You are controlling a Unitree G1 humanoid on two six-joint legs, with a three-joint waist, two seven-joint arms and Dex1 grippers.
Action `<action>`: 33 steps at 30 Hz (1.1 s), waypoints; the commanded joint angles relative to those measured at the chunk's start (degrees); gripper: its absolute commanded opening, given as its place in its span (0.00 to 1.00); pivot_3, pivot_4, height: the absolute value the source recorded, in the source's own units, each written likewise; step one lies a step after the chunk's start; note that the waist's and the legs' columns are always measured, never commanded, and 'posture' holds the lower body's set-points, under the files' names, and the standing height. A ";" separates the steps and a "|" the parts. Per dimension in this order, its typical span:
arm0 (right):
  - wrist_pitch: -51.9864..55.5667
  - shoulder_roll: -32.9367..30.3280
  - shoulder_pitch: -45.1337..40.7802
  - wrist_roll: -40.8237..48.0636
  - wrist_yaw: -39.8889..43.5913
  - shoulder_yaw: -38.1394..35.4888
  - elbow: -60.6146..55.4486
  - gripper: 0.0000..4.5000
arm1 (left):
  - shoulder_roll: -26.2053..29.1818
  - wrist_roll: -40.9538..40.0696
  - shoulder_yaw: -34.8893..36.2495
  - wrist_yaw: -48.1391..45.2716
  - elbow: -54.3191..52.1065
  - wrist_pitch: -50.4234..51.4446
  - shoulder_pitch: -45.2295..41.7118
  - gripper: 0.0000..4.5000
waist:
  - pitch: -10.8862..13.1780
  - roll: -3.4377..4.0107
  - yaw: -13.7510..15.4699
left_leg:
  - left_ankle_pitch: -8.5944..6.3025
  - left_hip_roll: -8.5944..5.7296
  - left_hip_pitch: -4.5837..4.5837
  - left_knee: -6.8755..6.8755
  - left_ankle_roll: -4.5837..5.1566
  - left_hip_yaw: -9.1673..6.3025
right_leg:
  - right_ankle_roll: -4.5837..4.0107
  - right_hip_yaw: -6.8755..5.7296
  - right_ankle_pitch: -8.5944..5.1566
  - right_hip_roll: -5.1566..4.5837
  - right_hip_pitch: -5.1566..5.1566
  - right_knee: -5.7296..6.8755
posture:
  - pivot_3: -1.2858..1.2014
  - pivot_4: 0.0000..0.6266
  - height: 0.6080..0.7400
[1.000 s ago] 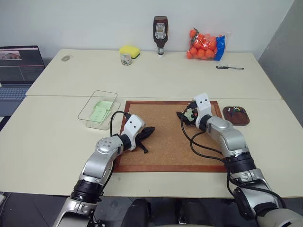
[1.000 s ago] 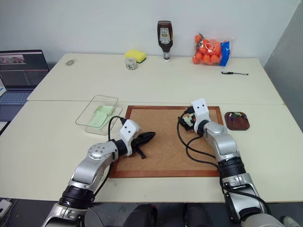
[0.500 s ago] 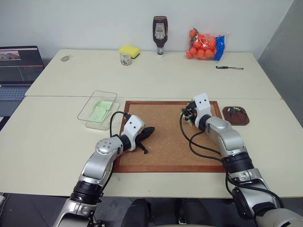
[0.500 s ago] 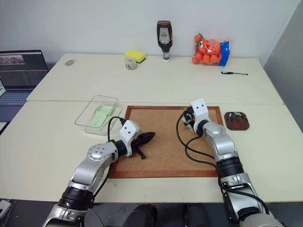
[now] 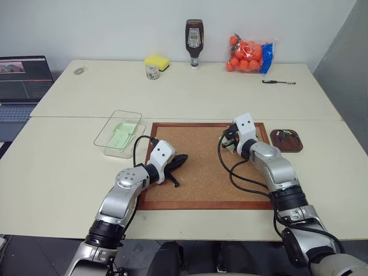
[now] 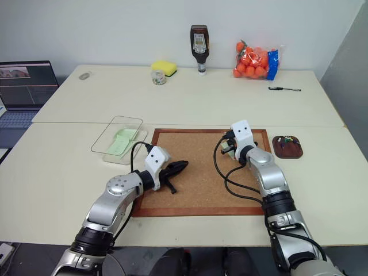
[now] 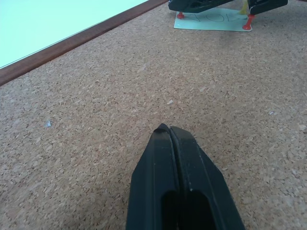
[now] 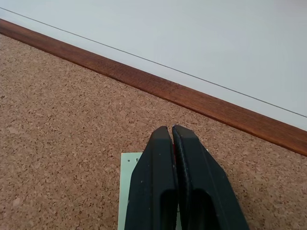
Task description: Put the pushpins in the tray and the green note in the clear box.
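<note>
A pale green note [image 7: 211,21] lies on the corkboard [image 5: 201,172], with red pushpins [image 7: 180,15] at its near corners. My right gripper [image 8: 169,128] is shut directly over this note [image 8: 127,191]; whether a pin sits between its tips I cannot make out. Over the corkboard's left part my left gripper [image 5: 184,157] is shut and empty. Another green slip [image 5: 122,135] lies inside the clear box [image 5: 109,123], left of the board. The dark brown tray [image 5: 287,146], right of the board, holds several coloured pushpins [image 5: 285,135].
At the table's far side stand a yellow sponge [image 5: 157,61], a small glass jar [image 5: 152,72], a brown sauce bottle [image 5: 194,43] and a bag of oranges [image 5: 248,56]. A pen [image 5: 279,82] lies far right. A laptop [image 5: 23,80] is at the left.
My right gripper has gone from open to shut over the note on the corkboard. The left arm has kept still.
</note>
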 commanded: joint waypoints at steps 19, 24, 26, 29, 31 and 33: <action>1.46 0.08 1.86 4.48 -0.83 -5.19 -15.19 0.01 | 0.42 1.57 -1.64 -0.39 0.57 0.20 1.15 0.00 | 0.03 0.05 -0.01 | 0.00 0.00 0.00 -0.02 0.00 0.00 | 0.00 0.00 0.00 0.00 -0.01 -0.01 | 0.52 0.24 1.00; 6.32 -5.11 6.77 5.71 -1.44 -10.69 -24.92 0.01 | 0.21 1.45 -1.75 -0.55 0.83 -0.49 1.08 0.00 | 0.03 0.05 0.40 | 0.00 0.00 -0.05 -0.03 0.00 -0.02 | 0.01 -0.02 -0.01 -0.02 0.00 -0.07 | 0.52 0.24 1.00; 7.78 -7.20 9.43 5.49 -2.63 -13.37 -27.84 0.01 | 0.15 1.42 -1.84 -0.62 1.05 -0.83 0.98 0.00 | 0.03 0.05 0.32 | -0.01 -0.02 -0.06 -0.03 0.00 0.02 | 0.02 0.01 -0.01 -0.05 0.00 -0.10 | 0.52 0.24 1.00; 8.83 -10.41 13.93 4.45 -3.50 -16.43 -30.33 0.01 | 0.17 1.34 -2.02 -0.97 1.28 -1.27 0.89 0.00 | 0.03 0.05 0.37 | -0.01 -0.03 -0.05 -0.07 0.01 0.02 | 0.04 0.00 -0.02 -0.05 0.00 -0.11 | 0.52 0.24 1.00; 9.38 -11.85 16.24 4.18 -4.12 -17.88 -30.73 0.01 | 0.07 1.20 -2.17 -1.35 1.53 -1.69 0.72 0.00 | 0.03 0.06 0.32 | -0.01 -0.03 -0.02 -0.11 0.01 0.04 | 0.05 0.01 -0.02 -0.05 0.00 -0.10 | 0.52 0.24 1.00; 9.60 -13.10 17.62 3.53 -4.68 -18.51 -29.83 0.01 | -0.08 1.06 -2.35 -1.81 1.91 -2.13 0.39 0.00 | 0.03 0.08 0.26 | -0.01 -0.03 -0.01 -0.14 0.01 0.05 | 0.28 0.01 -0.16 -0.05 0.00 -0.08 | 0.52 0.24 1.00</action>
